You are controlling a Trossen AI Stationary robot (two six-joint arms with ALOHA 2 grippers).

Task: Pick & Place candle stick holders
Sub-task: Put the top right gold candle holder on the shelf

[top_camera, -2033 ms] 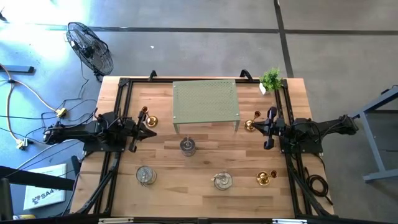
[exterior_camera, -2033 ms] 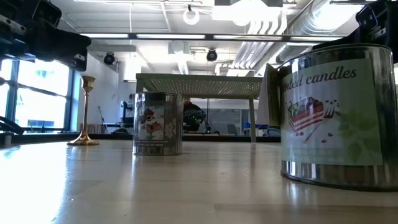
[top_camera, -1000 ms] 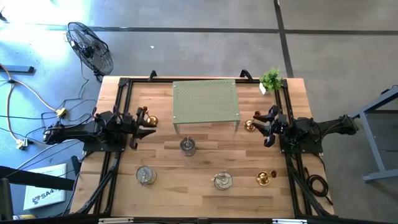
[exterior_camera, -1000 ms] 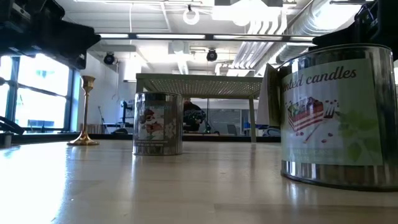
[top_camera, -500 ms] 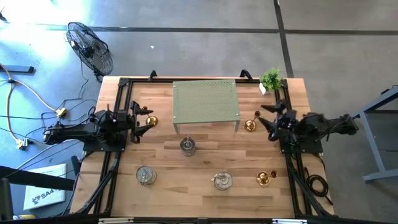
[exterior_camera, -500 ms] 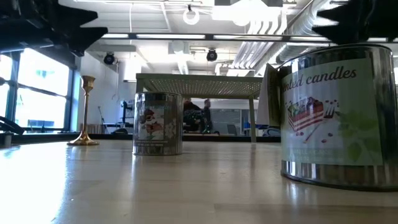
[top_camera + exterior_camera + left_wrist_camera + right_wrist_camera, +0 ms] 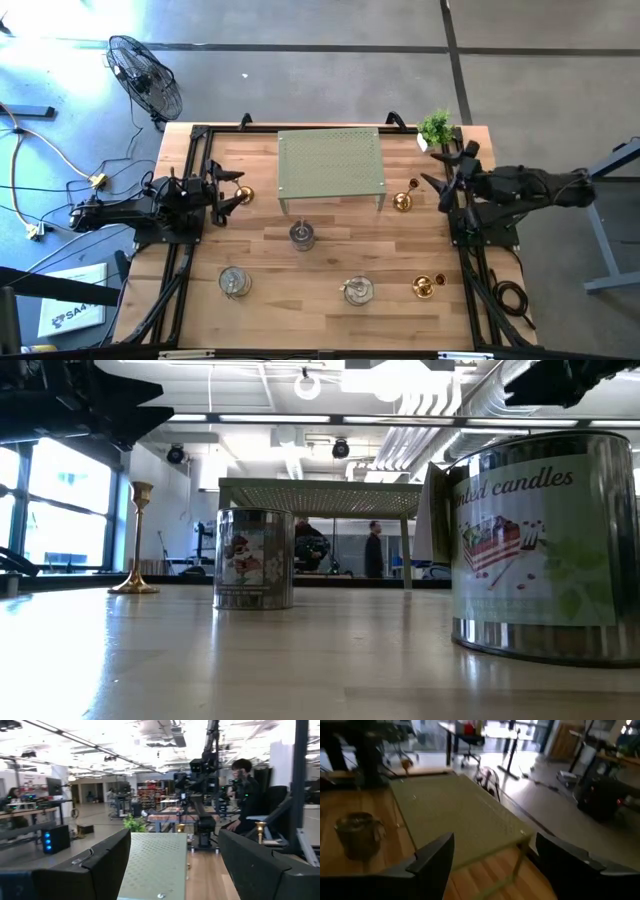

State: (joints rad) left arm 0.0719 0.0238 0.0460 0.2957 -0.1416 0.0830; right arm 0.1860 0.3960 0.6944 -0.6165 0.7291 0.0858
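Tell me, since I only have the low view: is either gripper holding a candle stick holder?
Observer: No. In the high view the left gripper is open and empty; a gold brass holder stands on the table close by it.
Operator: And the right one?
Observer: The right gripper is open too, apart from a second gold brass holder standing beside the green mesh shelf.
Operator: Where is the third?
Observer: The third gold brass holder stands on the right arm's side, next to a silvery-glass holder.
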